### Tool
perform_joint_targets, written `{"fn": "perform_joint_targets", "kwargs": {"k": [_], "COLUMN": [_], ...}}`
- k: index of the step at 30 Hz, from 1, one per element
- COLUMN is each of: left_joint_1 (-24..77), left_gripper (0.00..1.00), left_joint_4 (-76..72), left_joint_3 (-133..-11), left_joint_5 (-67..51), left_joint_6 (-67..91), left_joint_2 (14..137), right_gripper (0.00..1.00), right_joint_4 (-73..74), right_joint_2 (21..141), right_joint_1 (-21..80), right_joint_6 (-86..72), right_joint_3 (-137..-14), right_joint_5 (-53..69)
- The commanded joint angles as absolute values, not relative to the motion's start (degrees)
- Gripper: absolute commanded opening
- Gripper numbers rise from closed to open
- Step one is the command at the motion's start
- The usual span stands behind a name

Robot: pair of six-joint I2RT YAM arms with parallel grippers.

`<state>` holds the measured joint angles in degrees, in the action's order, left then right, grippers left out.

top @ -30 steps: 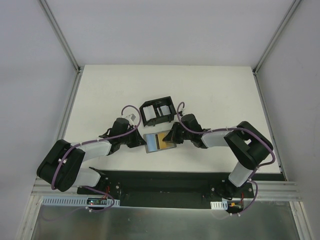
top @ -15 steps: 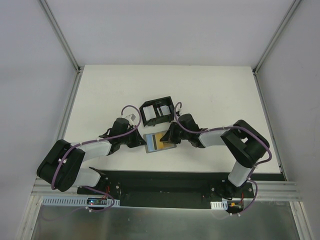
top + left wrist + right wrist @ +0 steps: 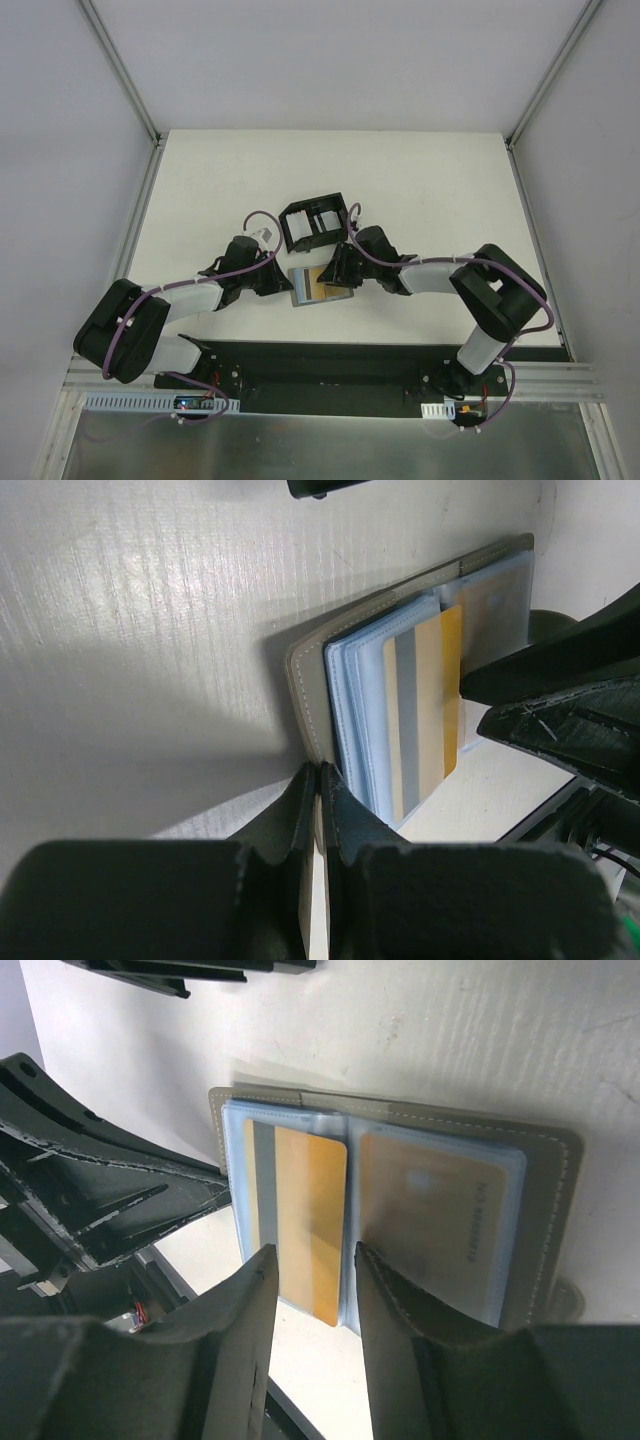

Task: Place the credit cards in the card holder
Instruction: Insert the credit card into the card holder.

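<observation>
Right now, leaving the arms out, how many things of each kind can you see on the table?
card holder: 1
credit cards: 2, a gold-yellow card partly slid in and a paler card under a clear sleeve of the open holder
black tray: 1
Total: 4. The two pale shapes inside the tray are not counted.

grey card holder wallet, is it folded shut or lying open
Open: the small grey folding card holder lies spread flat, both pale blue inner sleeves facing up, a gold-yellow plastic card on one half.
</observation>
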<state>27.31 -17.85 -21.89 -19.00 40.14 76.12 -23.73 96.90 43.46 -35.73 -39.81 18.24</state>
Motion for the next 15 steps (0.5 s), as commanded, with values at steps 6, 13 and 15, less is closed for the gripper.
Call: {"fn": "perform_joint_targets", "kwargs": {"k": [6,13,15], "left_joint_1": [27.25,27.25,27.25], "left_gripper": [0.00,0.00,0.00], "left_joint_4": [-18.81,-18.81,-18.90], "left_joint_3": [-21.97,-22.24,-22.32], "left_joint_5": [-19.07,-19.16,-18.99], "left_joint_6": [40.69,40.52,40.43], "left_joint_2": [75.94,76.29,76.38], "right_gripper": [0.41,0.35,0.30], "right_joint_4": [-18.81,-17.50,-14.96], "right_joint_2": [99.93,100.20,100.11], "right_joint_1": [44.47,46.58,47.46], "right_joint_6": [-33.13,-30.24,-28.31], "right_joint_3": [-44.64,-47.90,-49.65], "right_joint_5": [19.25,19.25,18.11]}}
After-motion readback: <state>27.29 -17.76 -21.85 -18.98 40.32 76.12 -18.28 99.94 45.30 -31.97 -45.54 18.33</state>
